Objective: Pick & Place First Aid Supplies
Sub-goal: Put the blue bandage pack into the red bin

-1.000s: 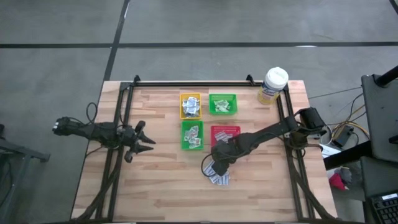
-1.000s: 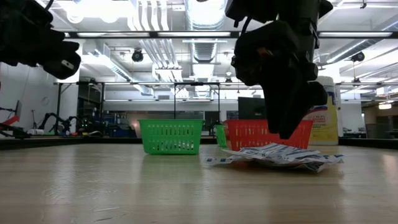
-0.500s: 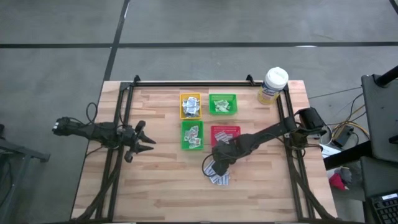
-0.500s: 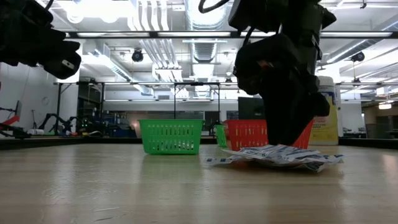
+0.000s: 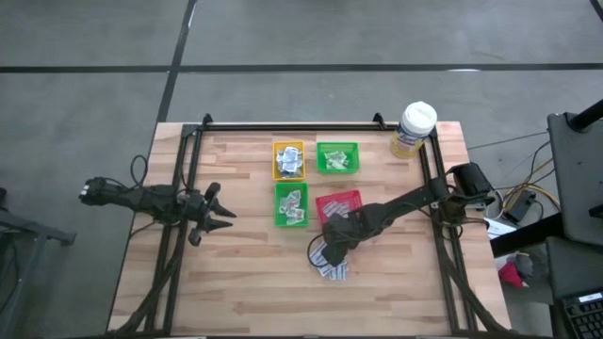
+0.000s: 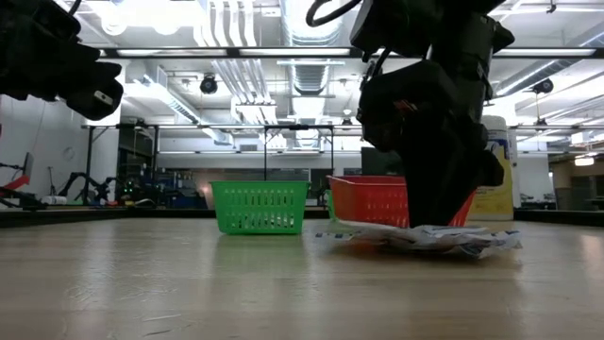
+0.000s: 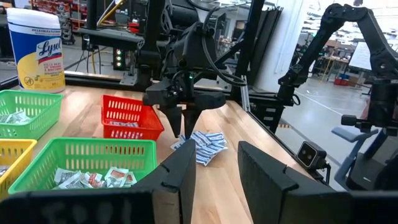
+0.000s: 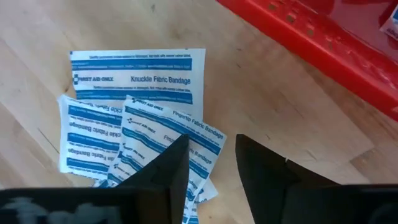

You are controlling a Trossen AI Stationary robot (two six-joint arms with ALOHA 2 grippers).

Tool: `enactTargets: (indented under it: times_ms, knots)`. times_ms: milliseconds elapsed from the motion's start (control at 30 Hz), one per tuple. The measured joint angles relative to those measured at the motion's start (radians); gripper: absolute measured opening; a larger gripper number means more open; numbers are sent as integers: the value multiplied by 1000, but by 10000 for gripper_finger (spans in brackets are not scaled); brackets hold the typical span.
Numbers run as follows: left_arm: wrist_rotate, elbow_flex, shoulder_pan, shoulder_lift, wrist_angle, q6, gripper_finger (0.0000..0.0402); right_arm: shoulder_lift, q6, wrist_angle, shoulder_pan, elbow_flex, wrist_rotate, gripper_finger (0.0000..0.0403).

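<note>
A loose pile of blue-and-white bandage packets (image 5: 330, 266) (image 6: 425, 236) (image 7: 205, 142) lies flat on the wood in front of the red tray (image 5: 341, 201). My right gripper (image 5: 333, 243) (image 6: 436, 219) (image 8: 210, 155) is down on this pile from above, open, one finger over the top packet (image 8: 171, 134) and the other just past its edge, over bare wood. More packets lie in the yellow tray (image 5: 288, 160) and the two green trays (image 5: 337, 157) (image 5: 291, 205). My left gripper (image 5: 222, 215) (image 7: 214, 168) hangs open above the table's left side, far from the pile. My right gripper comes from above, pointing down, and its open fingertips (image 8: 177, 152) reach the top of the packet pile near the overlapping packets' edge (image 8: 205, 134). The packets lie flat on the table. The fingers hide whether they press on the paper.
A yellow canister with a white lid (image 5: 415, 128) stands at the far right corner. The red tray (image 6: 373, 198) sits close behind my right gripper, with its wall (image 8: 323, 50) beside the pile. Bare wood (image 5: 245, 273) lies near and left of the pile.
My right gripper has gone down onto the packet pile. The red tray has turned a little, and its left corner has swung toward the near edge.
</note>
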Motion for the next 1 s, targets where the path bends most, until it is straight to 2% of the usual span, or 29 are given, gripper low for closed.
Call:
enactTargets:
  times_ms: [900, 1000]
  knots:
    - [0, -1, 0, 0, 0, 2, 115, -5, -33, 9, 0, 22, -3, 12]
    - [0, -1, 0, 0, 0, 2, 115, -5, -41, 10, 0, 30, -3, 9]
